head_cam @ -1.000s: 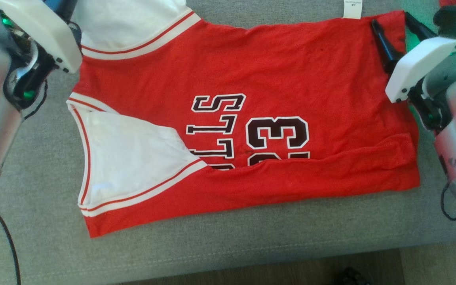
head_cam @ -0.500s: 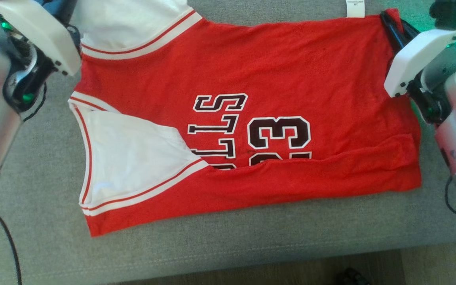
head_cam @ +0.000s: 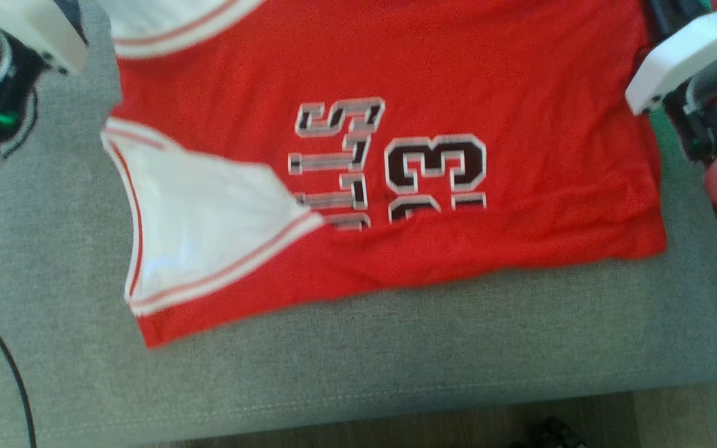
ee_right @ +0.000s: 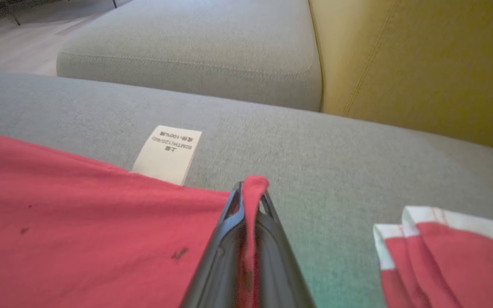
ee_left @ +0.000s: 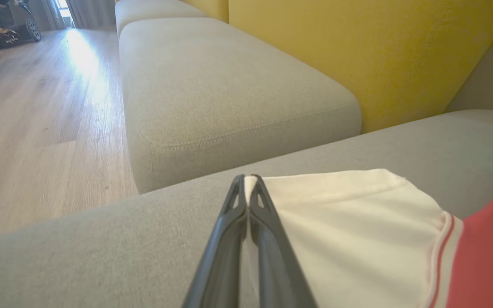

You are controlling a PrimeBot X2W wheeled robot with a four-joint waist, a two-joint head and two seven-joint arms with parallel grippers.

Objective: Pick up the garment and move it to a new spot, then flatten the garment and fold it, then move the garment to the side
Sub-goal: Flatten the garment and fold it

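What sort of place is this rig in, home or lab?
Probably a living room or lounge: grey sofa cushions, a yellow backrest behind them, and a wooden floor alongside. The jersey lies on one cushion.

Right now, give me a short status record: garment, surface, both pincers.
garment: red and white jersey, spread out, near edge folded over the lettering
surface: grey cushion
left pincer: shut on the jersey's white corner
right pincer: shut on the jersey's red corner, near the care label
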